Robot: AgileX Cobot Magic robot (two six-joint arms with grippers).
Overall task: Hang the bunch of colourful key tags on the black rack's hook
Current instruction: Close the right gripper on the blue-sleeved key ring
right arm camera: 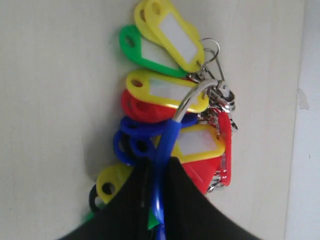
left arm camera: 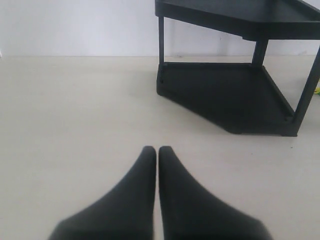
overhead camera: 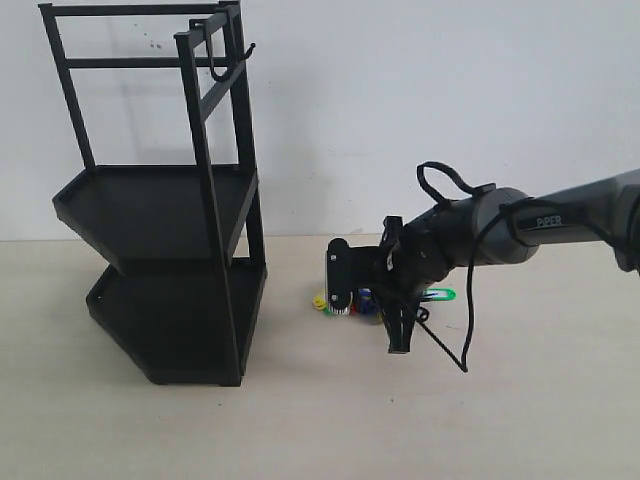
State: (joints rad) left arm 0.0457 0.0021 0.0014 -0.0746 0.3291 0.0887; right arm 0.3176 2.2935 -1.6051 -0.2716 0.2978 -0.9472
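The colourful key tag bunch lies on the beige table, its yellow, green, red and blue tags fanned out on silver rings. My right gripper is shut on the bunch's blue loop. In the exterior view the same gripper sits low over the tags to the right of the black rack. The hook hangs from the rack's top bar, far above and to the left of the bunch. My left gripper is shut on nothing above bare table, with the rack's lower shelf ahead of it.
The rack's two tray shelves stand at the left of the table against a white wall. A green tag sticks out beside the right arm's wrist. The right arm's black cable loops down toward the tabletop.
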